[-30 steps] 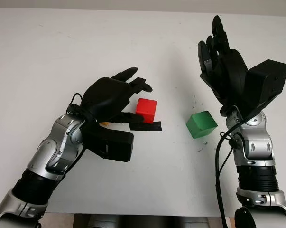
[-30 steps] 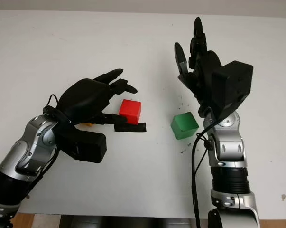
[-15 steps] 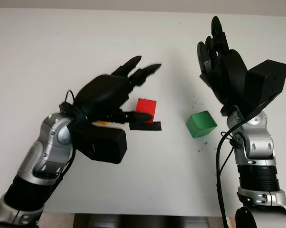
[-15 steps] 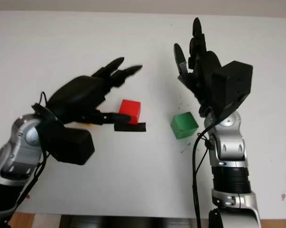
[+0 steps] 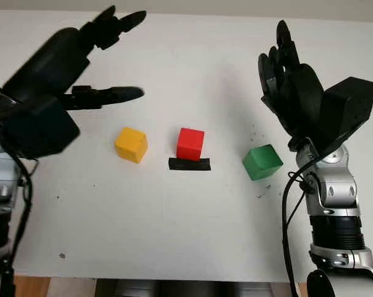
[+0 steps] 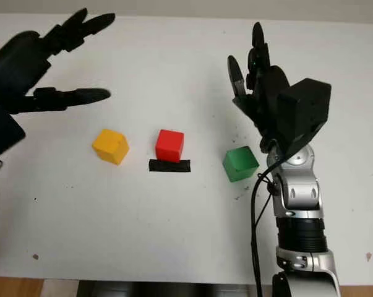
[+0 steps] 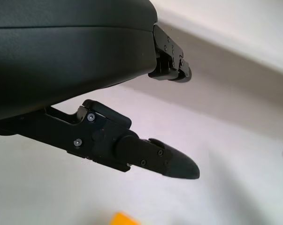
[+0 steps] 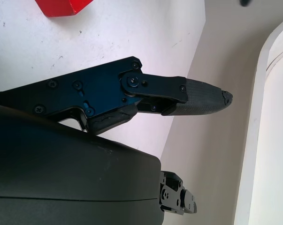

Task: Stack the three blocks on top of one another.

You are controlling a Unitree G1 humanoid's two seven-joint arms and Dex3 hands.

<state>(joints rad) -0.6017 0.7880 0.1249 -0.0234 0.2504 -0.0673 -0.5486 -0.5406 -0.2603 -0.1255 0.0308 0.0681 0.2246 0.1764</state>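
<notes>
Both hands hold nothing: the open left hand (image 5: pixel 56 74) hangs above the table's (image 5: pixel 174 229) left side, the open right hand (image 5: pixel 291 86) is raised just beyond the green block (image 5: pixel 262 162). Three plain cubes sit apart in a row: yellow block (image 5: pixel 131 144), red block (image 5: pixel 190 143) just behind a black tape strip (image 5: pixel 189 164), then green.

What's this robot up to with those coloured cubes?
It is meant to stack three blocks, but none is stacked yet. The yellow block, red block and green block sit apart in a row on the white table. The left hand hangs open above the table's left side; the right hand is raised open behind the green block.
</notes>
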